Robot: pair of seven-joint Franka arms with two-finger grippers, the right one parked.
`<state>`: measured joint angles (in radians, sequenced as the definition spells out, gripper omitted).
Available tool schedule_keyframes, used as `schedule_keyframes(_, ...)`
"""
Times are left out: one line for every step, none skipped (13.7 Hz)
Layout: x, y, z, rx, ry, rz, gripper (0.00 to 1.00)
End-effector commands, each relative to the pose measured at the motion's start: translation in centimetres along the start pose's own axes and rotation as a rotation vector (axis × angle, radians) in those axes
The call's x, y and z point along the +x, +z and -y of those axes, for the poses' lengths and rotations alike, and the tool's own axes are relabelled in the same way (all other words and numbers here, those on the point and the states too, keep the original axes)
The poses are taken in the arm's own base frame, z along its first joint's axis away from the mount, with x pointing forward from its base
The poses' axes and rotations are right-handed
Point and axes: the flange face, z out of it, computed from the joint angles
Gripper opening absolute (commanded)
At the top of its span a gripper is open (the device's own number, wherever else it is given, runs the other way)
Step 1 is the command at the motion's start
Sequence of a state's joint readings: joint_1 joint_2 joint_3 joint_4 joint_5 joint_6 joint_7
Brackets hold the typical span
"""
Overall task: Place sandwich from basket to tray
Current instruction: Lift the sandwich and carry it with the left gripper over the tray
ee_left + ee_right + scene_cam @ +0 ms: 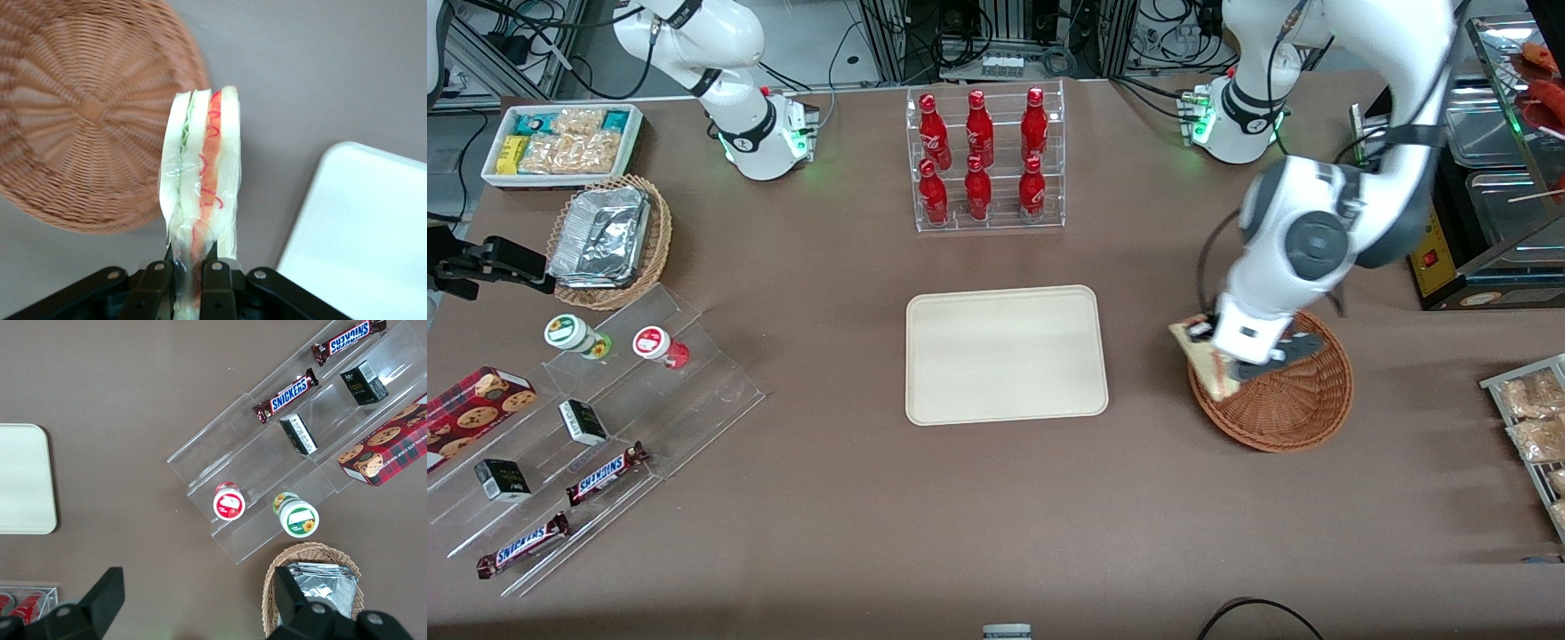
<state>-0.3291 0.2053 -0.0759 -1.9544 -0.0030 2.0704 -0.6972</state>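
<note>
Above the basket [1280, 400], gripper [187, 273] clamps the sandwich [203, 173]

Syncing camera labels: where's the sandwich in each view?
Front: sandwich in the gripper, over the basket rim nearest the tray.
Left wrist: sandwich clamped between fingers, basket beneath.
Right wrist: not visible.
Shared landmark: tray.

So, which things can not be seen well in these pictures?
- Front view: the tool over the basket is mostly covered by the arm's wrist.
- Front view: the sandwich is partly hidden by the same wrist.
- Left wrist view: the tray and basket are cut off by the picture edge.
</note>
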Motion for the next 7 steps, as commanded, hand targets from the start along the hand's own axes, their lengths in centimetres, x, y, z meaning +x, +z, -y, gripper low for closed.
schedule_keyframes(-1.3,-0.4,-5.2,0.002,0.088,-0.014,0.00)
schedule_keyframes(-2.1,-0.2,-7.8,-0.003,0.117,-0.013,0.00)
schedule_keyframes(-3.4,0.1,-10.4,0.007,0.157,-0.002,0.00)
schedule_keyframes(-4.0,0.6,-12.3,0.017,0.172,0.011,0.00)
schedule_keyframes(-4.5,1.1,-14.2,0.024,0.196,0.022,0.00)
schedule_keyframes(-5.4,1.6,-16.3,0.033,0.225,0.033,0.00)
schedule_keyframes(-5.8,2.3,-17.9,0.043,0.242,0.043,0.00)
